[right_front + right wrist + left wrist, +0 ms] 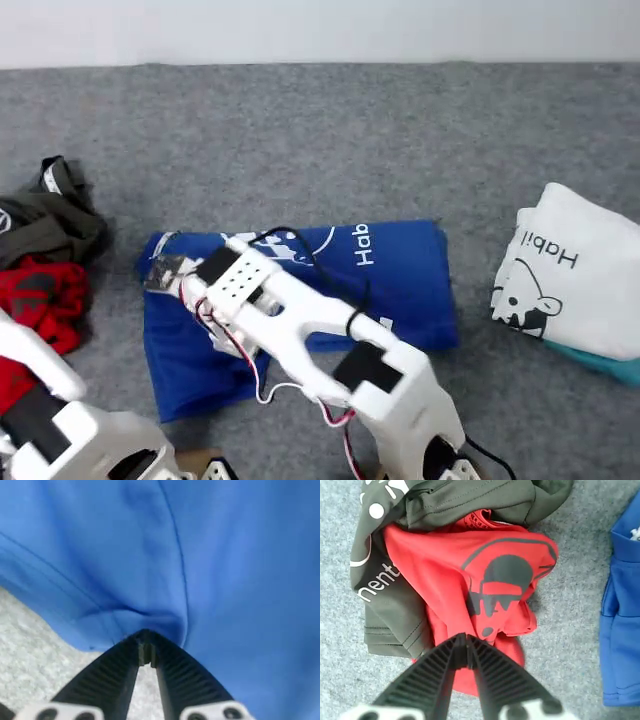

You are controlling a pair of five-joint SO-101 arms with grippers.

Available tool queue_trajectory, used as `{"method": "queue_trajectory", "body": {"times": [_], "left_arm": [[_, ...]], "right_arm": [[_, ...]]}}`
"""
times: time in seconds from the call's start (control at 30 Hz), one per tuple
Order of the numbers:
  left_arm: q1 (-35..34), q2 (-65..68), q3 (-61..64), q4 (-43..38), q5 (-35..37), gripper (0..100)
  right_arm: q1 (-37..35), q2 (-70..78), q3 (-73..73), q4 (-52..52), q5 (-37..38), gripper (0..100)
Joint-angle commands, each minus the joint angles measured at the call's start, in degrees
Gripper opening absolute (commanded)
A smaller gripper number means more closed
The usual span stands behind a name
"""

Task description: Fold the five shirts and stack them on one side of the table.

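Right gripper [145, 655] is clenched on a puckered edge of the blue shirt [210, 555], which is spread mid-table. Left gripper [466, 652] is held closed above the crumpled red shirt [445, 570], which is partly tucked under a dark grey shirt [470, 500]. A folded white shirt [580, 280] is laid over a teal shirt [612, 366] on the right arm's side.

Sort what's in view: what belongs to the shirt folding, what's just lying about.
Job: blue shirt, red shirt, dark olive shirt, white shirt, teal shirt under it, right hand shut on the blue shirt.
Lying about: grey table cover.
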Motion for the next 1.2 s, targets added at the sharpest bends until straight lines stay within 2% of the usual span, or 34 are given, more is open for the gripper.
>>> {"method": "queue_trajectory", "body": {"times": [0.0, 0.17, 0.47, 0.63, 0.7, 0.9, 1.17], "left_arm": [[-0.3, -3.0, 0.0, 0.4, -0.5, 1], [-0.3, -3.0, 0.0, 0.4, -0.5, 1], [-0.5, -3.0, -0.2, 0.4, -0.5, 1], [-3.3, -3.0, -0.3, 0.3, -0.5, 1], [-4.4, -2.7, -0.3, 0.3, -0.8, 1], [-5.4, -2.9, -0.3, 0.3, -0.9, 1], [-5.4, -3.0, -0.3, 0.3, -0.9, 1]], "right_arm": [[-2.3, 1.5, -2.9, 1.8, -0.4, 1.0], [-7.7, 2.5, -2.9, 6.4, -0.3, 1.0], [-6.3, -1.6, -13.8, 14.3, -0.4, 2.3], [-8.3, -1.9, -19.4, 20.0, -0.6, 18.1], [-9.7, -2.2, -19.7, 20.1, -0.6, 22.2], [-16.0, 0.7, -19.8, 18.9, -0.3, 22.4], [-16.7, 8.9, -19.9, 13.6, 2.6, 22.5]]}}
